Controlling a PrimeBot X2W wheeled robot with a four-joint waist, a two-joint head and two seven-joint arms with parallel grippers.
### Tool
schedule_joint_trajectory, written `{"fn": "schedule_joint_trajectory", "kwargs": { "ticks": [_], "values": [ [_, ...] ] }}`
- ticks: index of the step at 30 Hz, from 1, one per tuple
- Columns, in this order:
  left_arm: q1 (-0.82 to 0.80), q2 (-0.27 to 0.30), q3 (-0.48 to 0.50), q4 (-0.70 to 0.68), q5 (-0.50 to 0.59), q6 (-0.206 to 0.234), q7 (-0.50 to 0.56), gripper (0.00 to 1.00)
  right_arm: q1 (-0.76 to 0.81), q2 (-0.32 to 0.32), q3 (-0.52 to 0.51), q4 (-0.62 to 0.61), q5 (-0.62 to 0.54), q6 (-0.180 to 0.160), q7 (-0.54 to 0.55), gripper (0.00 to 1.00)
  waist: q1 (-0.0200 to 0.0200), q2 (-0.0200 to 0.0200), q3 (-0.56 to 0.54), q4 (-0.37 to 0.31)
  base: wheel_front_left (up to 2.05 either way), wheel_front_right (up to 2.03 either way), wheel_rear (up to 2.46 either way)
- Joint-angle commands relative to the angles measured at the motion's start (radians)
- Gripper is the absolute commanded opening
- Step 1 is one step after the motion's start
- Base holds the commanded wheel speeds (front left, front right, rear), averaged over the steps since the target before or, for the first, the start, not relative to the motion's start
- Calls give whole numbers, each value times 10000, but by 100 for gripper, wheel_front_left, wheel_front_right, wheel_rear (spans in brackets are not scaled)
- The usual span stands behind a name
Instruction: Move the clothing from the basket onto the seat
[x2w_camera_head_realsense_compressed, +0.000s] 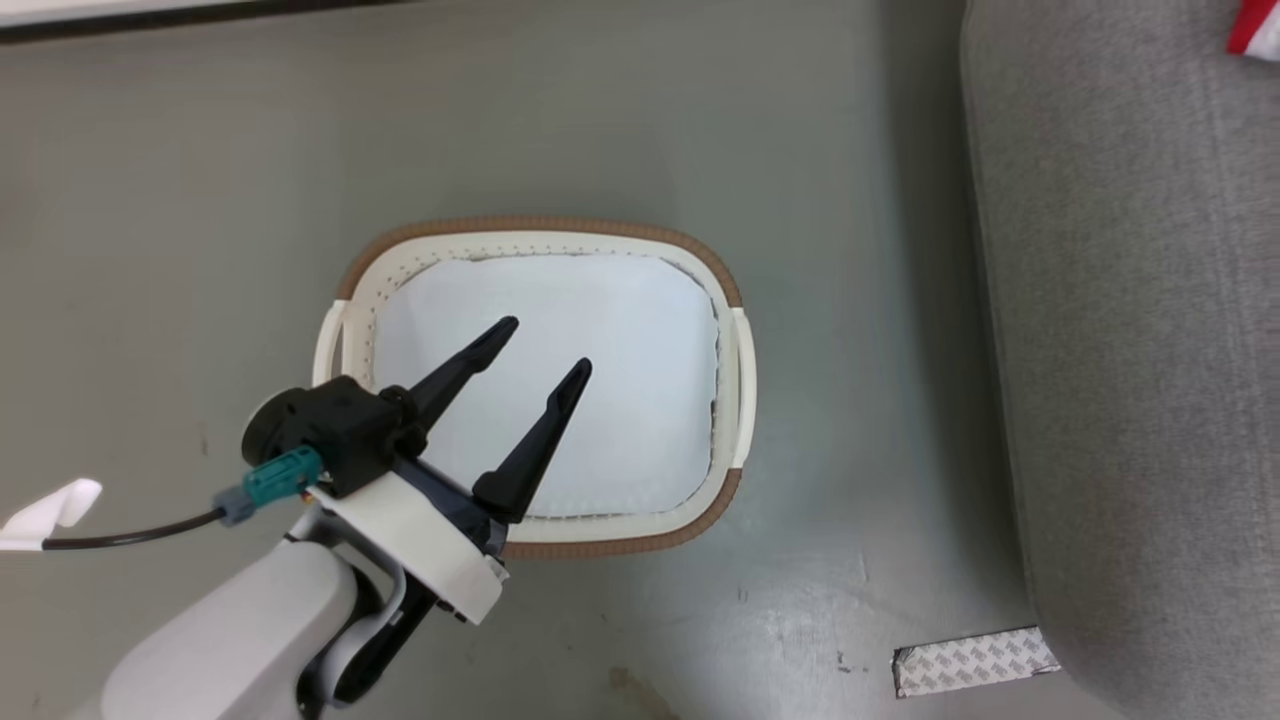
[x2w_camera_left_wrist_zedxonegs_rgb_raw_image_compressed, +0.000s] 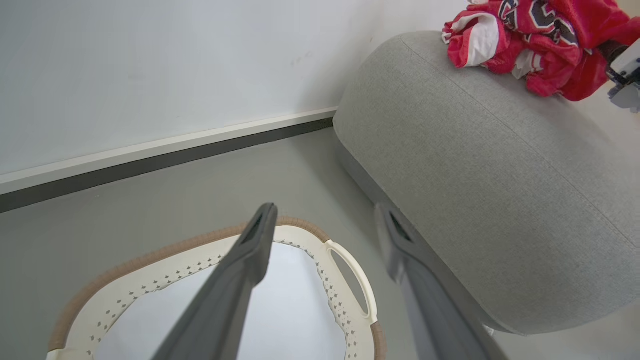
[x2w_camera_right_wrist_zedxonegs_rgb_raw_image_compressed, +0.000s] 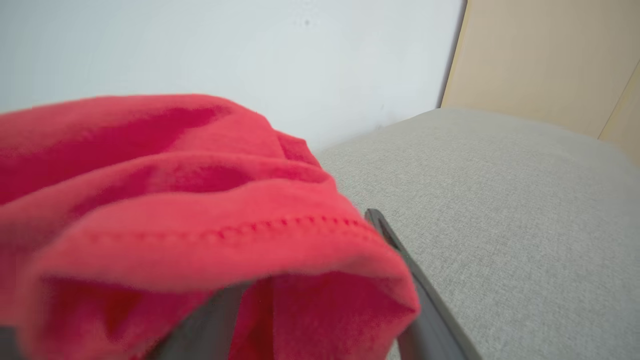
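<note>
Hovering over basket (x2w_camera_head_realsense_compressed: 540, 228), left gripper (x2w_camera_head_realsense_compressed: 546, 344) wide, empty; right gripper (x2w_camera_right_wrist_zedxonegs_rgb_raw_image_compressed: 310, 260) apparently parted under clothing (x2w_camera_right_wrist_zedxonegs_rgb_raw_image_compressed: 175, 200).

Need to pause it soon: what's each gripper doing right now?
Left gripper: open, empty, above the basket.
Right gripper: open, fingers spread, the clothing draped over them at the seat.

1. My left gripper (x2w_camera_head_realsense_compressed: 547, 344) has two long, black, tapering fingers (x2w_camera_head_realsense_compressed: 528, 445).
2. A black block (x2w_camera_head_realsense_compressed: 330, 425) sits behind them, above white housing (x2w_camera_head_realsense_compressed: 420, 545).
3. A teal connector (x2w_camera_head_realsense_compressed: 283, 476) feeds a black cable (x2w_camera_head_realsense_compressed: 130, 535).
4. My forearm (x2w_camera_head_realsense_compressed: 230, 640) is pale grey.
</note>
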Motion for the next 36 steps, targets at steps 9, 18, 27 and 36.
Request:
{"fn": "schedule_joint_trajectory", "kwargs": {
  "ticks": [9,18,27,36],
  "values": [
    [464,-235,119,277,-277,64,-147,100,970,-323,826,93,-75,-26,-33,100,-1,1,-957,-227,0,0,0],
    [1230,-500,278,651,-528,64,-232,100,3099,9,1965,114,530,-26,-32,100,-1,1,-2012,-541,0,0,0],
    [2145,-933,887,965,-596,86,-254,100,5026,503,2977,-1135,1272,-26,-33,100,-1,1,-3059,-599,0,0,0],
    [3487,-1867,2662,1302,241,84,-251,100,6672,800,4478,-3206,1793,-26,-19,100,-1,1,-4260,-104,0,0,0]
  ]
}}
